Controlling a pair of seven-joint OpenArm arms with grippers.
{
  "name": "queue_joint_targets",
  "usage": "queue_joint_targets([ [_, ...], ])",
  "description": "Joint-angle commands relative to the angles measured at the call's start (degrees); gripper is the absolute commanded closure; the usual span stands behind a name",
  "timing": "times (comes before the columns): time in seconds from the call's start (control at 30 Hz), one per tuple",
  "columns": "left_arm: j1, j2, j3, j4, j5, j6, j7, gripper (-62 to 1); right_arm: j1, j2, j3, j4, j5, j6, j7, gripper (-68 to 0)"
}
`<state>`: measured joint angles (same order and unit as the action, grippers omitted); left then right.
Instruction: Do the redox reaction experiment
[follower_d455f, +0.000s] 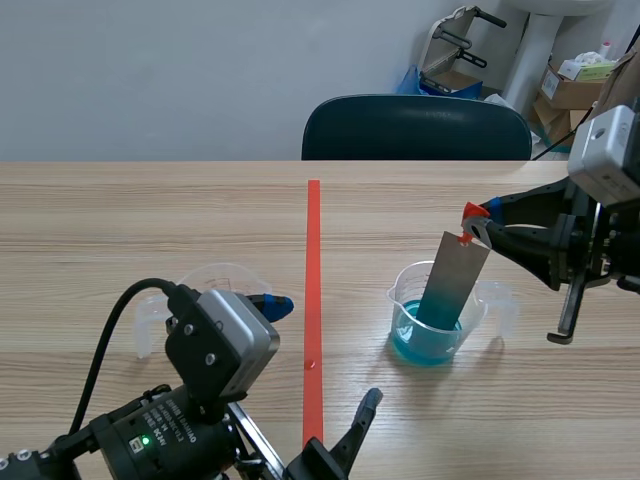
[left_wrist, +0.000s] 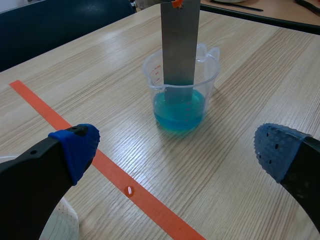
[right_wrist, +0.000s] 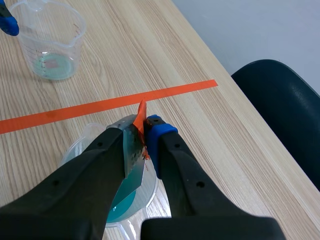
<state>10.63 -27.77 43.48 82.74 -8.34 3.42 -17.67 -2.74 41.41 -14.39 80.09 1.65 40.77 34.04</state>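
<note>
On my remote feed, the right gripper (follower_d455f: 478, 225) is clamped on the top end of a grey metal strip (follower_d455f: 452, 278), its two fingers pinching a small orange tab (follower_d455f: 468, 212) stuck to that end. The strip leans, with its upper end tipped toward the right arm. Its lower end sits in the blue liquid (follower_d455f: 425, 345) at the bottom of a clear plastic measuring beaker (follower_d455f: 400, 305). The liquid fills only the lowest part of the beaker, and most of the strip stands above the rim.

The beaker stands on the wooden table (follower_d455f: 100, 220) on the right arm's side of the orange tape line (follower_d455f: 313, 300), near the line but not touching it.

My left gripper (left_wrist: 177, 150) hangs low with its fingers spread wide and nothing between them. Its blue dotted pads (left_wrist: 82, 145) face each other across bare wood and the tape line. In the left wrist view, the beaker and strip are ahead of this gripper and well apart from it.

A second clear measuring beaker (right_wrist: 65, 30) stands on the left arm's side of the tape line, close to that arm. There is a faint greenish tinge at its bottom.

A dark chair (follower_d455f: 415, 125) is at the far edge of the table.
</note>
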Motion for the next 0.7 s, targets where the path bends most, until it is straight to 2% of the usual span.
queue_joint_targets([
  [0.0,-0.2,0.7,-0.1,1.0,0.1,0.1,-1.0,-62.3,0.5,1.0,0.0,0.3,-0.2,0.1,-0.2,-0.8],
  [0.07,-0.2,0.7,-0.1,1.0,0.1,0.1,-1.0,-62.3,0.5,1.0,0.0,0.3,-0.1,0.2,-0.2,-0.8],
  [0.2,-0.2,0.7,-0.1,1.0,0.1,0.1,-1.0,-62.3,0.5,1.2,0.4,0.6,0.0,1.9,1.0,-0.8],
  [0.33,-0.2,0.7,-0.1,1.0,0.1,0.1,-1.0,-62.3,0.5,1.8,1.4,1.9,0.3,1.9,1.5,-0.8],
  [0.67,-0.2,0.8,-0.1,1.0,0.1,0.1,-1.0,-62.3,0.5,5.1,2.4,6.5,5.6,1.9,1.4,-0.8],
])
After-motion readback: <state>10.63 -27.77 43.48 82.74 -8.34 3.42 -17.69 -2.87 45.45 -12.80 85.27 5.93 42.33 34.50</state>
